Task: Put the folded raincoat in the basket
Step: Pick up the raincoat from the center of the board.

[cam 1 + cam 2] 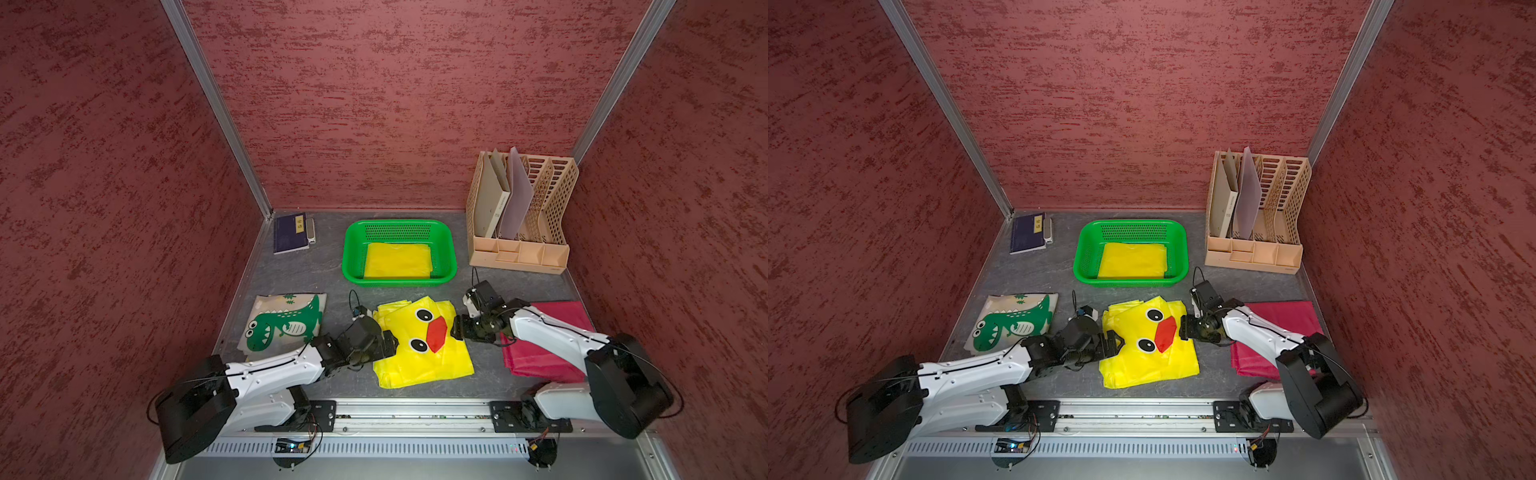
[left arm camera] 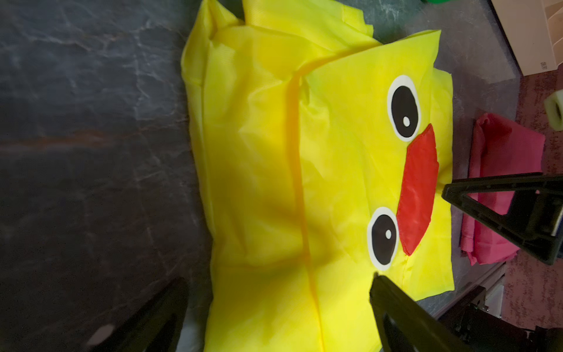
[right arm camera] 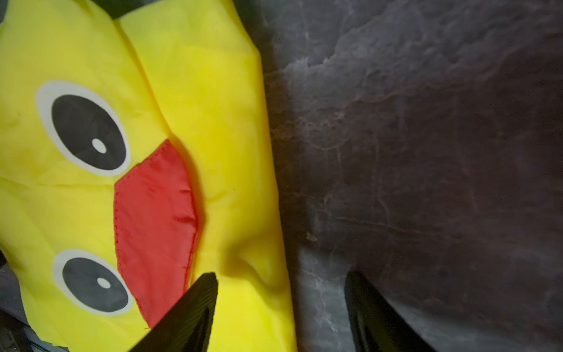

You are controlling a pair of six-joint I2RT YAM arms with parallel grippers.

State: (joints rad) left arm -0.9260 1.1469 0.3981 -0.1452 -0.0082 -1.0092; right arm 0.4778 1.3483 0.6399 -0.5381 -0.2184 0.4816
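— Two containers sit along the upper edge of the grey marbled tabletop (image 1: 299,274). Contents?
— Shallow bright green perforated plastic basket (image 1: 399,283), upper centre in both top views: one flat folded plain yellow sheet (image 1: 397,260) lies in its near half, and mesh floor shows beyond it. Tall beige perforated file organizer (image 1: 557,195), upper right: a beige folder (image 1: 490,203) and a grey-mauve sheet (image 1: 516,199) stand in its left slots.
— Location of the folded yellow duck-face raincoat (image 1: 419,353)?
— Outside the basket, flat on the tabletop just below it, centre frame. It lies between a folded dinosaur-print cloth (image 1: 286,324) at left and a folded magenta cloth (image 1: 536,363) at right.
— Claws?
— Left gripper (image 1: 390,344) is spread wide, straddling the raincoat's left edge and clamping nothing. Right gripper (image 1: 456,328) is parted at the right edge, one finger (image 3: 195,304) over the fabric, its mate over the tabletop, gripping nothing.
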